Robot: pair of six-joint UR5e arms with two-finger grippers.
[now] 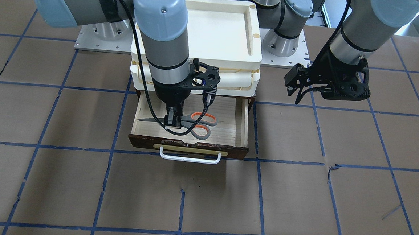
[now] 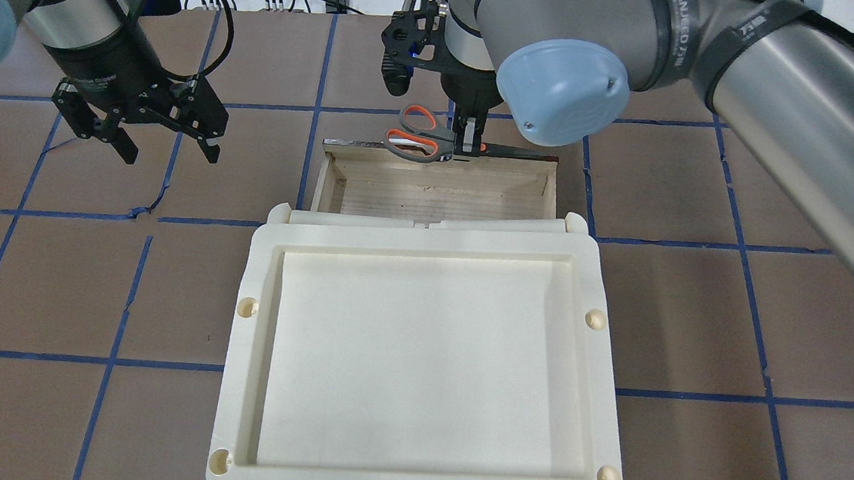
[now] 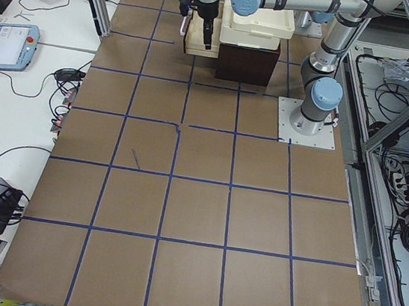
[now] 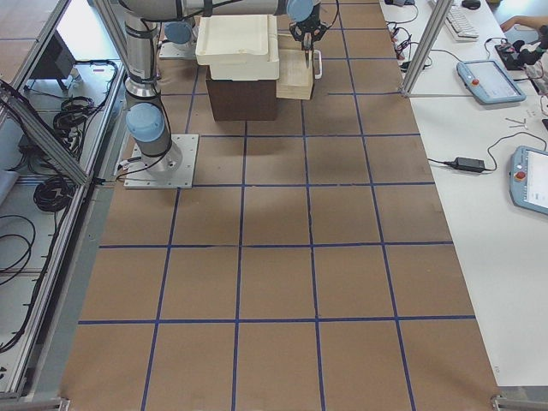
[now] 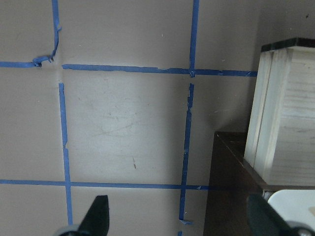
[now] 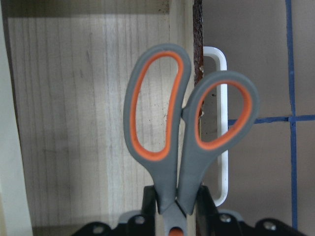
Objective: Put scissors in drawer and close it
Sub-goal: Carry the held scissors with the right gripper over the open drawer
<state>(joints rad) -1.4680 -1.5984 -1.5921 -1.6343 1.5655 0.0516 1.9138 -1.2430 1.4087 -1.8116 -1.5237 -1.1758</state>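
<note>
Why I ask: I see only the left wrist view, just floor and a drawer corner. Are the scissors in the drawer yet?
Observer: Not let go yet. The right hand is shut on the scissors over the open drawer.
Operator: Which way do they lie?
Observer: Along the drawer front, handles toward the robot's left, blades toward its right.
Operator: Anything else in the drawer?
Observer: No, nothing else shows on its wood floor.
</note>
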